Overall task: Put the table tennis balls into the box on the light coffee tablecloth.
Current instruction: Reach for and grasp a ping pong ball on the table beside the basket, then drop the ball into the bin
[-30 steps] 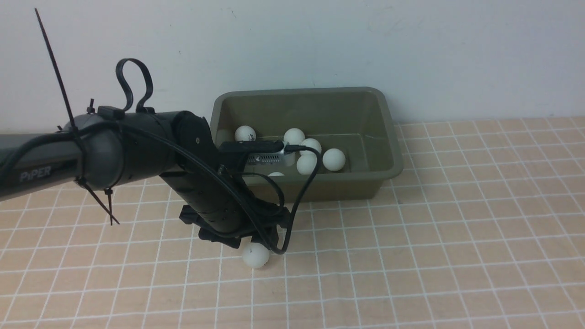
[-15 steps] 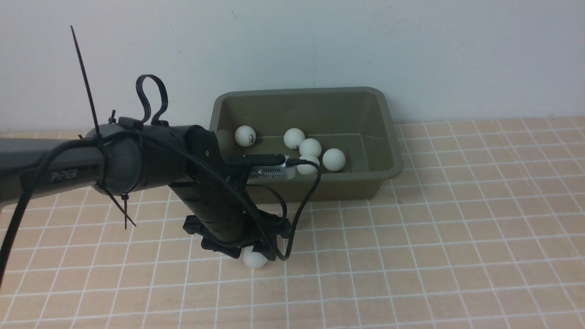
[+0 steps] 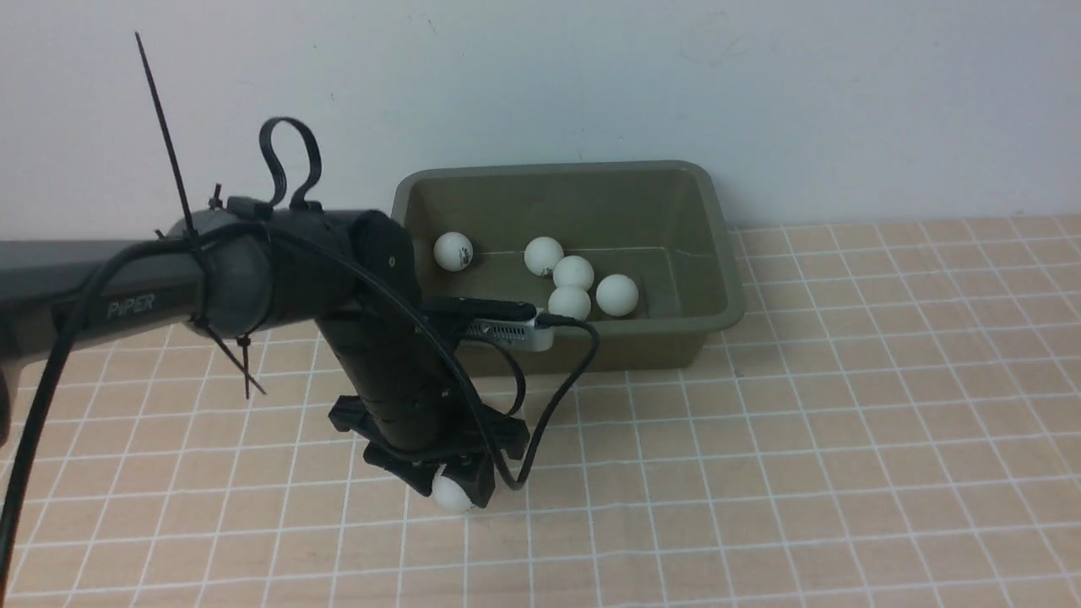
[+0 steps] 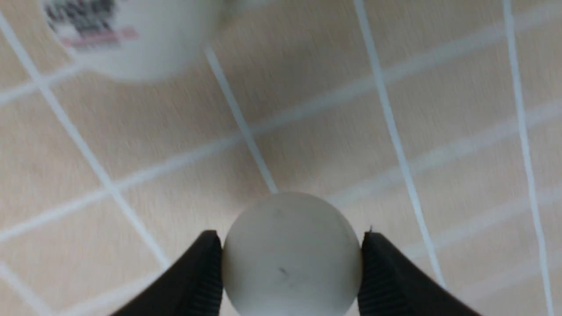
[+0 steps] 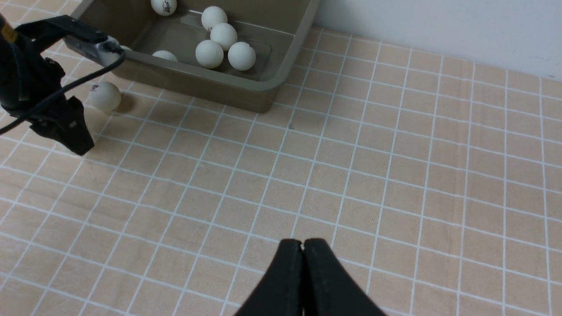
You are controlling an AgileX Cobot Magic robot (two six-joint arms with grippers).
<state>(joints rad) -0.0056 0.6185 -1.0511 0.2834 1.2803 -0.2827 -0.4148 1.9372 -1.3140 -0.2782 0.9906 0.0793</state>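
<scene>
So, left arm [image 3: 279, 279]: you have it reaching in level from the left, bent at a joint just left of the box [image 3: 642, 348], with the last section dropping steeply toward the cloth [image 3: 844, 439].
left wrist: it points down, in front of the box's near-left corner on your side. A small camera [image 3: 507, 331] sticks out from it toward the box's near wall, with a black cable [image 3: 557, 397] looping below.
left gripper [image 4: 290, 239]: it is clamped on the held ball [image 4: 292, 263], with one black finger touching each side of it.
held ball: plain white and low at the cloth, in front of the box and well clear of its wall. You cannot tell whether it rests on the cloth or is just off it.
loose ball [image 5: 104, 96]: it sits on the cloth outside the box, just beside the near wall, with its printed logo showing.
balls in the box [image 3: 573, 273]: five show from the front, one toward the left end and four bunched near the middle. A sixth ball [image 5: 164, 55] sits against the near wall.
box: it stands open-topped on the cloth, with its far side at the white wall [image 3: 760, 84].
right gripper [image 5: 302, 243]: its fingers are pressed together with nothing between them. It hangs above bare cloth, well apart from the box on your side.
</scene>
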